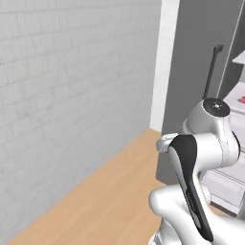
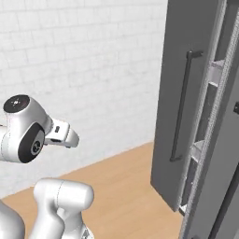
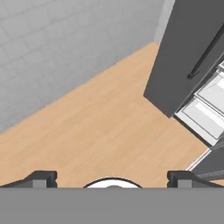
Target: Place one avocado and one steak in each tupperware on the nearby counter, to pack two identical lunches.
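The pincer (image 3: 112, 177) hangs wide apart and empty over bare wood floor (image 3: 100, 127). At two o'clock, the fridge (image 3: 192, 43) stands open; a red patch on a shelf (image 1: 238, 100) may be steak. Judged soft, slippery, light: pinch across its flat middle.

Base views flank arm (image 1: 201, 158); all share fridge door (image 2: 186, 93), floor (image 3: 105, 127).

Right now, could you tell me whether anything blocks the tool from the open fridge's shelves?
Nothing visible does. The dark grey fridge door is swung open beside the white shelves, and the open tool hangs over light-brown wooden floor in front of them.
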